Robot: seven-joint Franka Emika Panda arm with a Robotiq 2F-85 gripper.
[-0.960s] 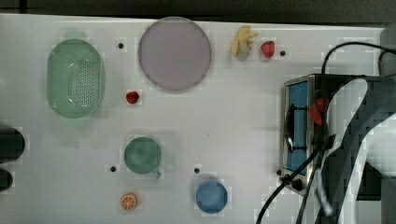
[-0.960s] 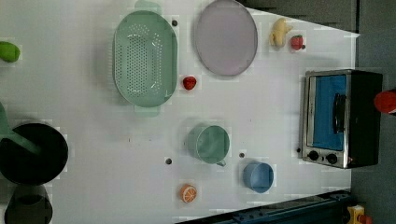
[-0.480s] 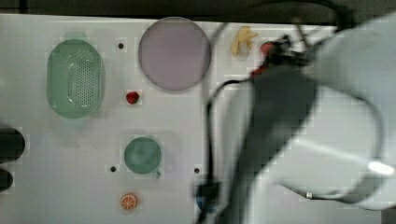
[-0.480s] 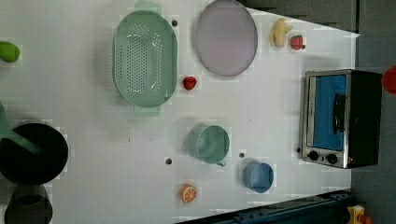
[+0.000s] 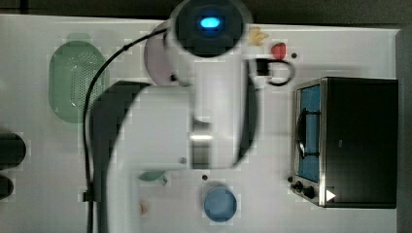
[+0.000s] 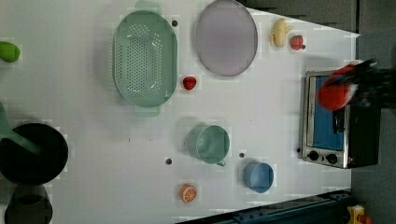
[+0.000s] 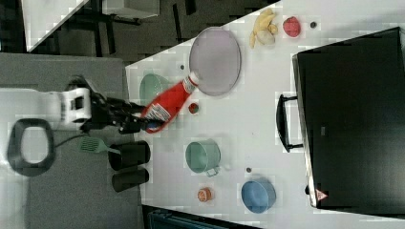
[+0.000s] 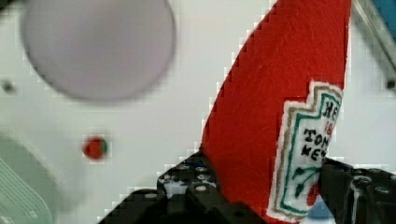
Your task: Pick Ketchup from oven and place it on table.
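We see the hand (image 7: 136,125) clamped on the lower body of the Ketchup (image 7: 168,106), which hangs in the air, clear of the oven (image 7: 351,119) and above the white surface (image 7: 253,109). In the right view the bottle tilts, its whitish cap toward the lilac plate (image 7: 215,61). A small strawberry (image 8: 95,147) seems to lie well below it, near the green colander (image 6: 144,58).

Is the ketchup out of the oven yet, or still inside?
Out. The gripper holds the Ketchup in the air above the table, well apart from the oven.
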